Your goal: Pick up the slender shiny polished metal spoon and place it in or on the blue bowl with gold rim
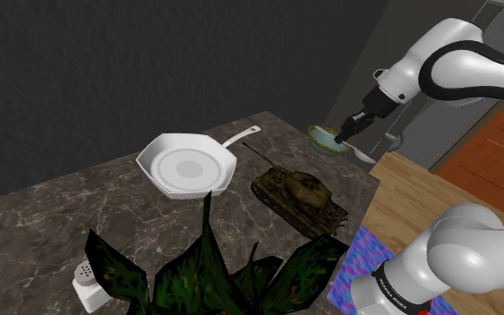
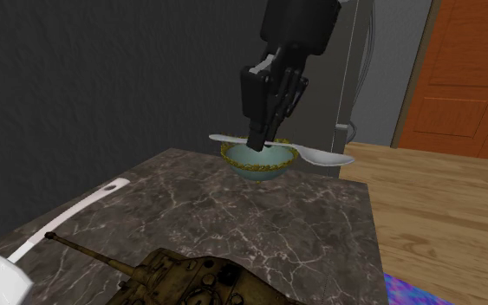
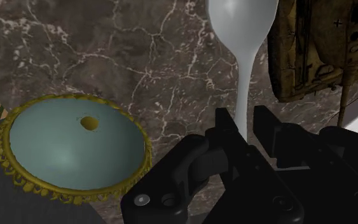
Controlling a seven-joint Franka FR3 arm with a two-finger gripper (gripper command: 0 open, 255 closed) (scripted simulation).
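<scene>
Spoon (image 2: 324,157) and claw (image 2: 258,141) are joined: the 2 black fingers (image 3: 225,130) are closed tight on the thin handle, part-way along it. The spoon is drawn pale grey. In the second exterior view it lies level in the air, its rounded end out to that view's right and the tip of its handle out to the left.

The bowl (image 2: 259,165), pale blue with a frilled gold rim, stands upright on the dark marbled counter (image 2: 259,230) near its far corner. In the second exterior view the spoon crosses at about the height of the bowl's rim. Whether it touches the rim I cannot tell. From the wrist camera the bowl (image 3: 69,146) lies beside the claw (image 3: 243,127), and the spoon (image 3: 241,25) runs away from the fingers over bare counter (image 3: 139,51), apart from the bowl. A small yellow spot marks the bowl's inside.

In the shoulder view the claw (image 1: 353,125) hangs just beside the bowl (image 1: 328,137), and the spoon's (image 1: 363,156) rounded end shows near the counter's edge. Closer in on the counter (image 1: 62,215) lie an olive toy tank (image 1: 299,192) and a white frying pan (image 1: 187,166), well apart from the bowl. A dark leafy plant (image 1: 214,268) and a white shaker (image 1: 87,285) stand at the near end.
</scene>
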